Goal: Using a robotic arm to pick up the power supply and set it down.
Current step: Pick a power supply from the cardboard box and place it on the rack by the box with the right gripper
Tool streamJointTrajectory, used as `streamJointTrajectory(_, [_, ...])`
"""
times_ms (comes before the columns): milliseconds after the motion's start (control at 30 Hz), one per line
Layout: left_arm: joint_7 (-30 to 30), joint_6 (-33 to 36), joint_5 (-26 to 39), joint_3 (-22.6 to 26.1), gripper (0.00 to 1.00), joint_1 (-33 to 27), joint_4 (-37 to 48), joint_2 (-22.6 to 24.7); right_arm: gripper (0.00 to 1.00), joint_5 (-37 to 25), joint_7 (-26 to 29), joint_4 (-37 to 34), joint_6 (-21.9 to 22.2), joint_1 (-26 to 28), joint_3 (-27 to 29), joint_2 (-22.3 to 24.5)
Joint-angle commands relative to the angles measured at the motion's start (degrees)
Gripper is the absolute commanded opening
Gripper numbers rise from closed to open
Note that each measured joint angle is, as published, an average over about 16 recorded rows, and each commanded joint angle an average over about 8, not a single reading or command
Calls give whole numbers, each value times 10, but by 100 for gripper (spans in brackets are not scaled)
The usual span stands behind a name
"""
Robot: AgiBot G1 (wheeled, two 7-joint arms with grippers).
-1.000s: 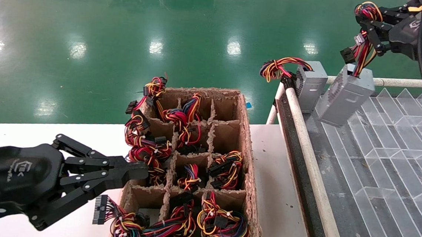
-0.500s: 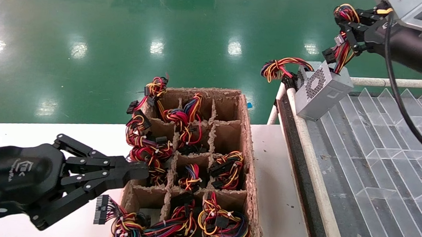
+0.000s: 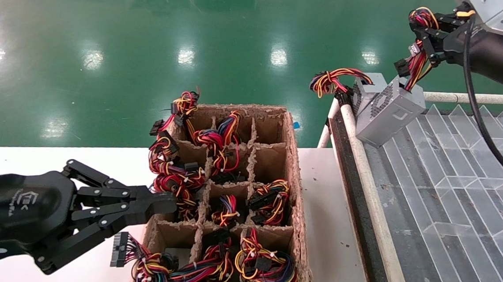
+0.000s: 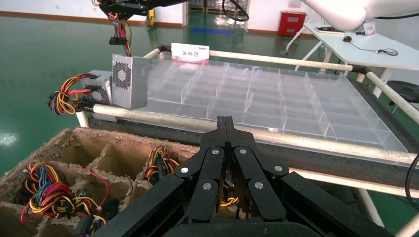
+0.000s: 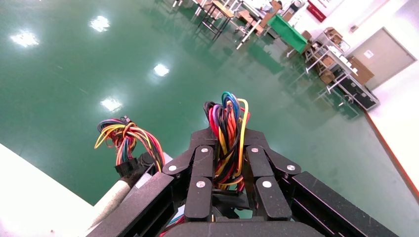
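At the top right, the robotic arm (image 3: 501, 52) ends in my right gripper (image 3: 427, 31), shut on the wire bundle (image 5: 227, 123) of the power supply (image 3: 391, 111). The grey box hangs tilted by its wires over the far left corner of the clear divided tray (image 3: 474, 183), perforated side facing left. In the right wrist view, my right gripper (image 5: 227, 138) pinches the coloured wires between its fingers. The left wrist view shows the hanging power supply (image 4: 128, 74) far off. My left gripper (image 3: 172, 202) rests shut at the cardboard box's left wall, holding nothing; its tips (image 4: 226, 121) are pressed together.
A second grey supply (image 3: 367, 94) with a wire bundle (image 3: 331, 81) stands just behind the hanging one. The brown cardboard divider box (image 3: 296, 170) holds several wired units. A white pipe rail (image 3: 365, 166) borders the tray. The white table (image 3: 333, 235) lies between them.
My right gripper carried the supply left, then a little back right. The box swung and turned, now showing its perforated face. The left gripper has not moved.
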Motion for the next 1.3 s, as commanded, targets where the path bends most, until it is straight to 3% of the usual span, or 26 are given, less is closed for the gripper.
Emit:
streamJointTrajectory(33, [0,0,0,0,0,0,0,0,0,0,1,-1,1,-1,1,1])
streamJointTrajectory(1300, [0,0,0,0,0,0,0,0,0,-17,-34,-93,-11,31,-42,-97])
